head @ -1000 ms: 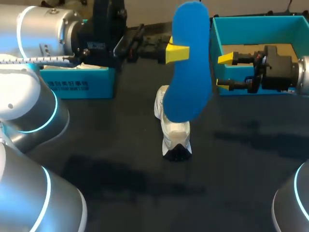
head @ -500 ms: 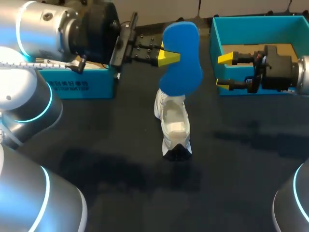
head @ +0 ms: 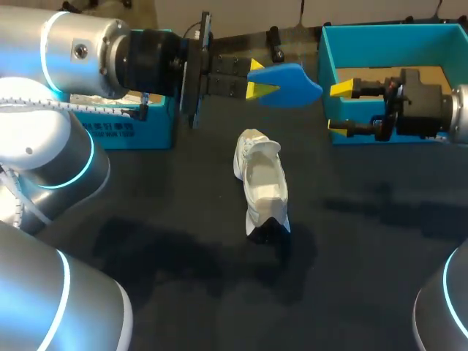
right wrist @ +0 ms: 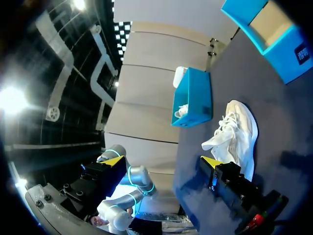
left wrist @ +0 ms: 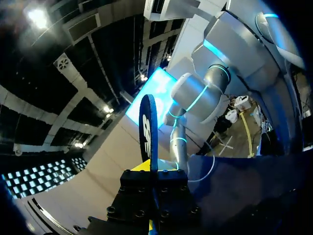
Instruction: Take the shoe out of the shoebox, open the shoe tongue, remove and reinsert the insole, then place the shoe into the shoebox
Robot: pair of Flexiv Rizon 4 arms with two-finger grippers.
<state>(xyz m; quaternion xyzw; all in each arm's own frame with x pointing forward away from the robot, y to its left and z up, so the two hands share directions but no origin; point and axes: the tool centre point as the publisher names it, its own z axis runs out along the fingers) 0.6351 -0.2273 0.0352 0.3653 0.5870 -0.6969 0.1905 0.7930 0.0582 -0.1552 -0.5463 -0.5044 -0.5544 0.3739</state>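
Shoe (head: 262,183) position: on the dark table (head: 183,241), near its middle, outside both boxes. It is white, its opening faces up, and no gripper touches it. In the right wrist view the shoe (right wrist: 237,137) lies ahead of the fingers, with its laces visible.

Insole (head: 289,75) position: in the air above the table, beyond the far end of the shoe and well apart from it. It is blue and held roughly level, pointing from the left arm toward the shoebox (head: 387,31).

Left gripper (head: 259,80): clenched on one end of the insole. In the left wrist view the insole (left wrist: 148,127) appears edge-on, rising straight out from between the fingers of the left gripper (left wrist: 151,169).

Right gripper (head: 340,108): released, with its yellow tips spread and nothing between them. It hangs over the teal shoebox, tips at the wall nearest the shoe. The right wrist view confirms the gap in the right gripper (right wrist: 161,161).

Second teal box (head: 117,130): on the table under the left arm. White paper (right wrist: 181,111) shows inside it.
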